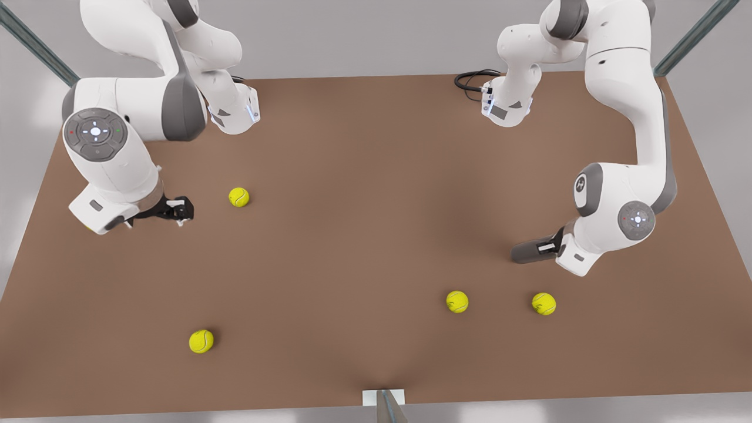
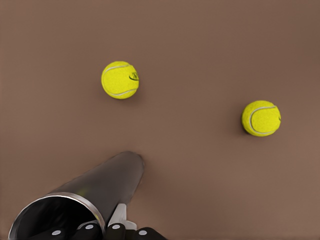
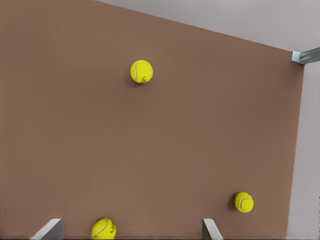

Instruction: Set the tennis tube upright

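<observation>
The left gripper point(image 1: 549, 247), on the arm at the front view's right, is clamped on the tennis tube point(image 2: 95, 192) at its silvery rim end, so the grey body slants out ahead of the fingers, its far end low at the brown table point(image 1: 364, 235), probably so a wrist turn can stand it up. Two tennis balls point(image 2: 120, 80) lie beyond that far end, well apart from it. The right gripper point(image 1: 176, 210) waits at the front view's left, spread wide and empty.
</observation>
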`<state>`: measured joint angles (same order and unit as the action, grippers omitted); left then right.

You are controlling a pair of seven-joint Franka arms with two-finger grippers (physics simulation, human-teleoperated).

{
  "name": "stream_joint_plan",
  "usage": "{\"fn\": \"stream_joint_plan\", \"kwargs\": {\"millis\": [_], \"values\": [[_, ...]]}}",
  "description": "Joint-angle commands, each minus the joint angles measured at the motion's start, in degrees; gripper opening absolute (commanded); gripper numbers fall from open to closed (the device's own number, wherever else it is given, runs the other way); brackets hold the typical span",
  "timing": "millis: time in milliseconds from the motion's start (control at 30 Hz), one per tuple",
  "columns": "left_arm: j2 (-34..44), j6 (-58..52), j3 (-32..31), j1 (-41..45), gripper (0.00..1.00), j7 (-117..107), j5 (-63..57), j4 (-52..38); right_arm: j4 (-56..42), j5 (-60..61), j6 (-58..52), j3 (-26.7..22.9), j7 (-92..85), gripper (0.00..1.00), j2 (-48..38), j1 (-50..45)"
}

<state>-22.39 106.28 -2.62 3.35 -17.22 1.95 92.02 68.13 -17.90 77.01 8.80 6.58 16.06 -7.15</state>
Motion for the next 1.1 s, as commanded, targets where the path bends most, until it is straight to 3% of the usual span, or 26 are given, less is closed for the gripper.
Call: {"fn": "stream_joint_plan", "kwargs": {"millis": [0,100,133,167,200,300,600,733,1067], "values": [[-0.1,0.1,0.1,0.0,0.21,0.0,0.3,0.0,0.0,0.4,-1.2,0.9,-0.1,1.00,-0.2,-0.2],[-0.4,0.0,0.1,0.0,0.21,0.1,0.2,0.0,0.5,3.0,-5.0,3.6,0.1,1.00,-1.7,0.5],[-0.5,0.0,0.1,0.0,0.28,0.2,0.2,0.0,1.0,3.0,-5.0,3.6,-0.1,1.00,-2.5,0.5],[-0.5,0.0,0.0,0.0,0.58,0.2,0.2,0.0,1.0,3.1,-5.0,3.6,-0.2,1.00,-2.4,0.6],[-0.5,0.0,0.1,0.1,0.74,0.3,0.2,0.0,1.0,3.2,-5.0,3.6,-0.2,1.00,-2.4,0.7],[-0.4,-0.3,0.0,0.1,1.00,0.3,0.2,-0.2,0.9,3.0,-4.5,3.5,0.5,1.00,-2.3,1.3],[0.7,-3.7,-0.1,0.4,1.00,-1.9,0.2,-0.3,0.1,3.0,-4.3,3.2,0.3,1.00,-1.8,4.0],[0.6,-4.1,-0.1,0.4,1.00,-2.0,0.2,-0.3,0.2,9.5,-1.3,3.2,-1.0,1.00,-1.6,8.3],[0.9,-4.5,-0.4,0.4,1.00,-2.5,0.2,-0.4,0.2,10.0,0.2,3.1,-1.1,1.00,-1.6,8.4]]}}
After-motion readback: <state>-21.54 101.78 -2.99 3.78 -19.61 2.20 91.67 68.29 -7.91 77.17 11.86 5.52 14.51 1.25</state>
